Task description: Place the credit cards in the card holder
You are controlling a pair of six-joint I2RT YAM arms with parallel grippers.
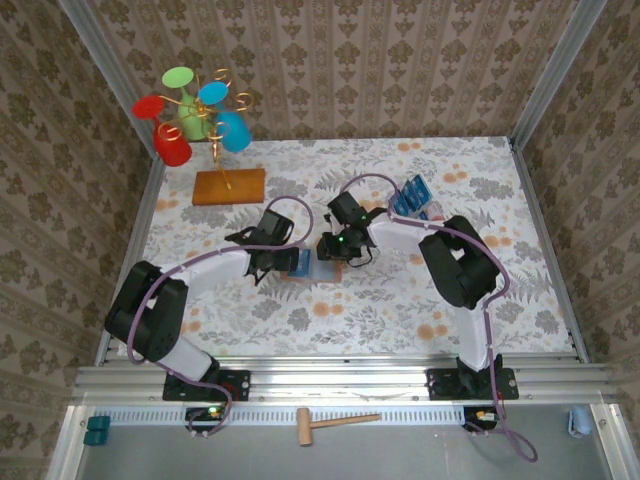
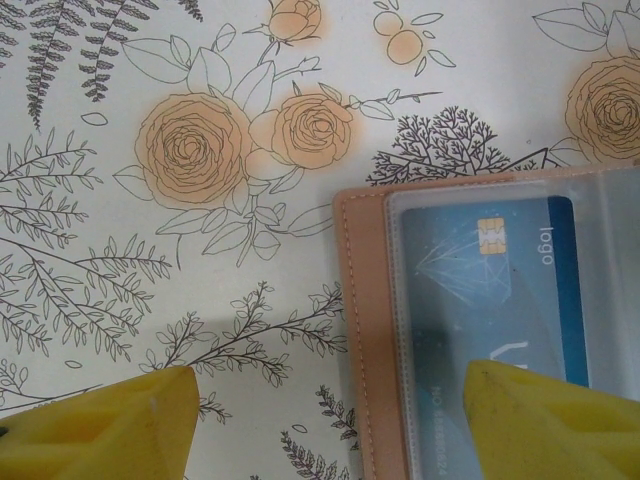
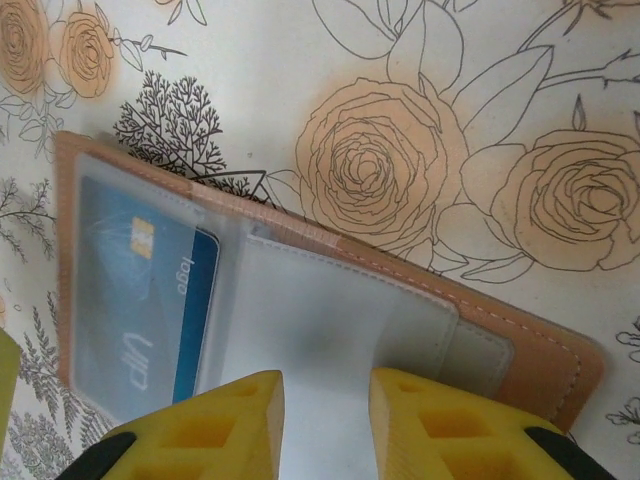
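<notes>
Lying open, card holder (image 3: 545, 355) has 1 credit card (image 3: 140, 300) sleeved; L gripper (image 2: 325, 392) wide, R gripper (image 3: 326, 388) narrow.

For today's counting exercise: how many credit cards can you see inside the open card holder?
1. A blue credit card lies in a clear sleeve of the card holder; more may hide under the white sleeve beside it.

Bright, even overhead light fills the top view, leaving only short, soft shadows under both arms on the floral bench (image 1: 400, 300). In the wrist views the yellow fingers (image 2: 100, 430) blur at the lower edge while the bench print stays crisp. A grey shadow crosses the card holder (image 3: 540, 350), and its clear sleeve veils the credit card (image 3: 130, 300) in milky sheen.
</notes>
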